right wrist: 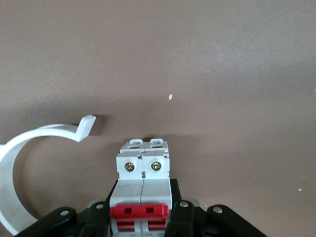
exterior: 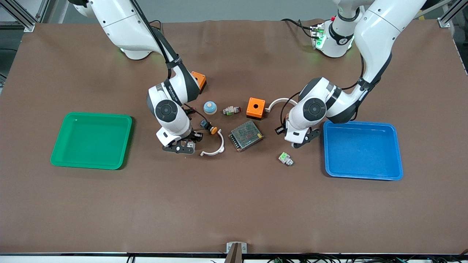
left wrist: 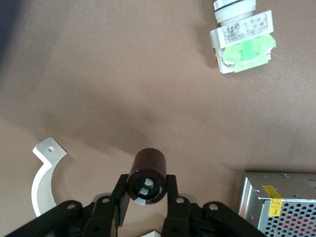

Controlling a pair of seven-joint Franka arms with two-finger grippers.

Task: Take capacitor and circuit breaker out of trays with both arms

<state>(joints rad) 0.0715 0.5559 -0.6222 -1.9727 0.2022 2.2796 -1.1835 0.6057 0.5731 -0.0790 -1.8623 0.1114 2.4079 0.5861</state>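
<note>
My left gripper [exterior: 304, 141] is shut on the capacitor [left wrist: 147, 175], a small dark cylinder with two metal terminals on its end. It holds it low over the mat beside the blue tray [exterior: 362, 149]. My right gripper [exterior: 181, 147] is shut on the breaker [right wrist: 143, 185], a white block with red switch levers. It holds it low over the mat between the green tray [exterior: 91, 140] and a white curved clip [exterior: 215, 148]. In the front view the capacitor is hidden by the left hand.
A metal power supply [exterior: 246, 135], a white-and-green block [exterior: 285, 158], two orange boxes [exterior: 255, 107] [exterior: 199, 79], a blue dome [exterior: 210, 107], a button with an orange cap [exterior: 211, 128] and a small red-and-green part [exterior: 231, 110] lie mid-table. A second white clip [exterior: 278, 102] lies by the left arm.
</note>
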